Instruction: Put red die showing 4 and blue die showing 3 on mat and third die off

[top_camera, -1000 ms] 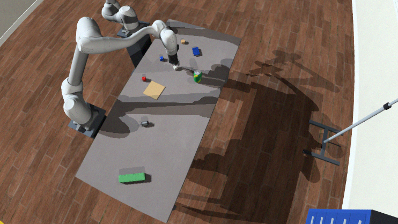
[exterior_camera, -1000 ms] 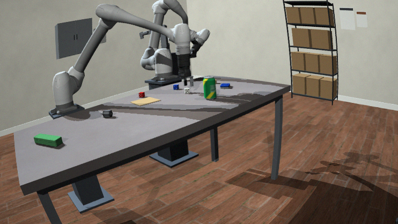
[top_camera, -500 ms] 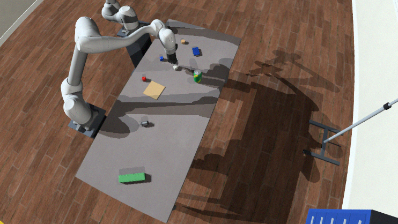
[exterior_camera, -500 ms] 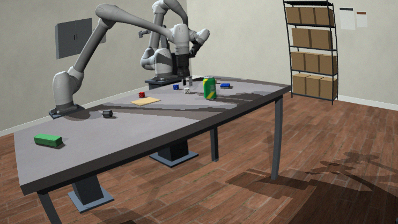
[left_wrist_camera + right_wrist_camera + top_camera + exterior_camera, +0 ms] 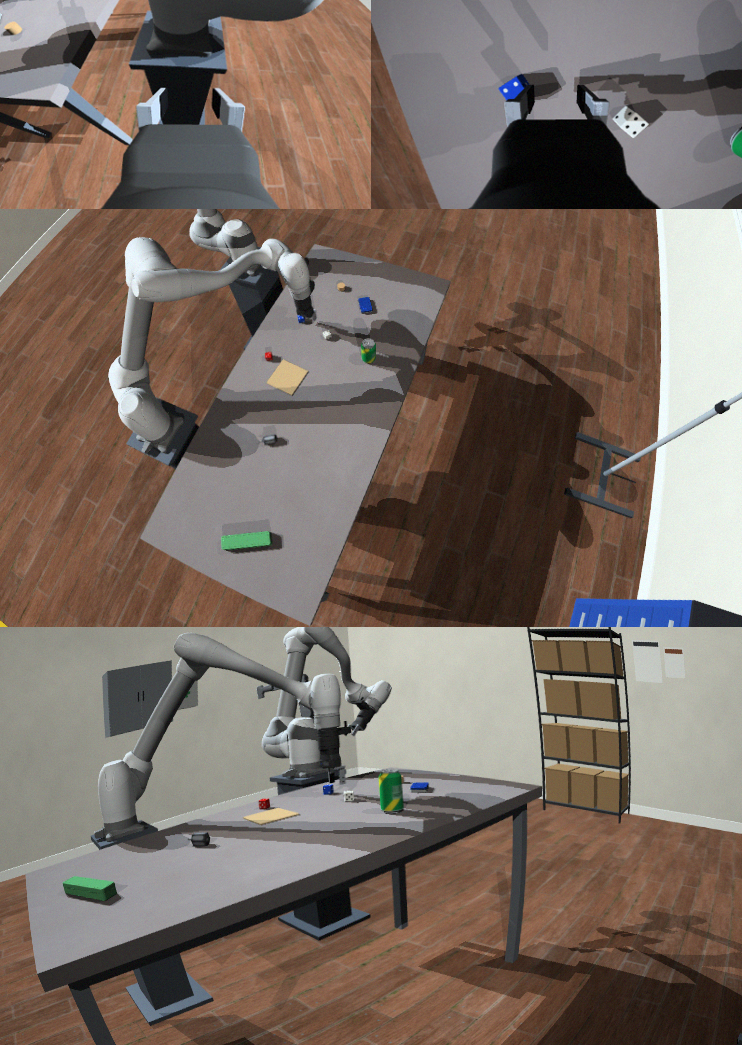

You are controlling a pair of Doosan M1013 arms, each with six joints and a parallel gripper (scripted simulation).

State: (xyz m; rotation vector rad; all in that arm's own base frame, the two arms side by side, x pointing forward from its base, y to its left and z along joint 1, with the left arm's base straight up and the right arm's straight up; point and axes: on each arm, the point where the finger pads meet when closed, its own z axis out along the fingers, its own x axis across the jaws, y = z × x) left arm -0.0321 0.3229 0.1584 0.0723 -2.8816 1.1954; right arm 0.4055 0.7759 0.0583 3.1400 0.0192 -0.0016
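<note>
Right tool (image 5: 309,317) (image 5: 335,775) (image 5: 556,100) points down over the counter (image 5: 285,489) (image 5: 171,897) (image 5: 474,173), fingers wide apart, nothing between them. In its wrist view the blue die (image 5: 301,319) (image 5: 328,789) (image 5: 511,88) sits just outside the left-hand finger, two pips on what looks like its top; the white die (image 5: 326,334) (image 5: 348,796) (image 5: 632,122) lies outside the other. That open, downward pose suits lining up on the blue die, which needs a quarter turn to bring 3 up.

The red die (image 5: 268,355) (image 5: 263,804) sits off the upper-left side of the mat (image 5: 287,377) (image 5: 271,816), left of centre in the top view; its top number is too small to read. White, the third die, is already off the mat and can stay there.

The left tool (image 5: 354,729) (image 5: 189,97) is open and empty, held away from the dice. The counter's edge runs down the left of the right wrist view, so a push that way risks the blue die. The can (image 5: 368,351) (image 5: 390,792) (image 5: 738,142) stands beyond the white die; the way down-left to the mat looks roomier, given lift over the red die.
</note>
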